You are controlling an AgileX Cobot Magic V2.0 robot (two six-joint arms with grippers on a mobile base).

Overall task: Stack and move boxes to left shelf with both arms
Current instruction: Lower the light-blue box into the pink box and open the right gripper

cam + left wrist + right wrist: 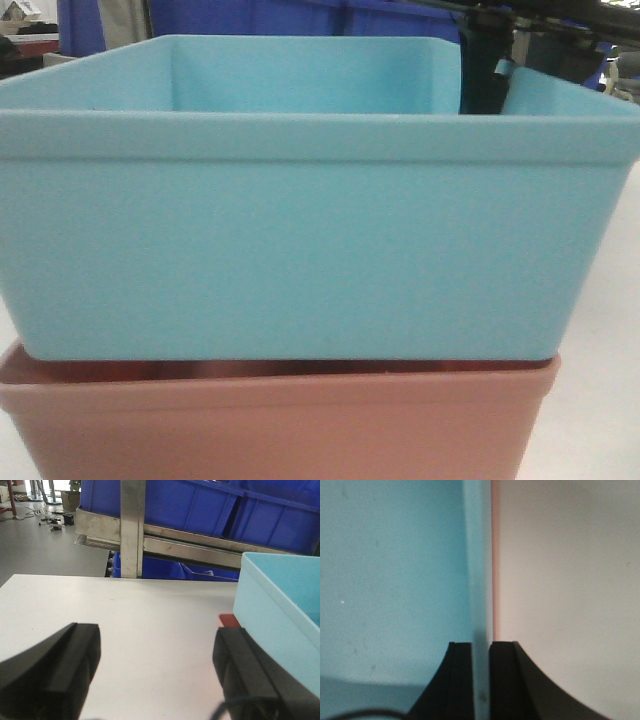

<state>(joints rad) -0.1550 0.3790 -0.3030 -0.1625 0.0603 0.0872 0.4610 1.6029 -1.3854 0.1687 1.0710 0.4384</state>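
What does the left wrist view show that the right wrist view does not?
Only left wrist: the left pincer open over the white table, with the steel shelf and dark blue bins behind. Only right wrist: the right pincer shut on the wall of the light blue box, whose inside is visible. Both: the light blue box, a sliver of the pink box under it, and the white table.

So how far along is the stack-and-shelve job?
Done: the blue tub sits on top of the pink tub. In hand: the right fingers are shut on the blue tub's wall, while the left fingers are open beside the stack, gripping nothing. Left: left grip, lift, and carry to the shelf. The stack is on the table.
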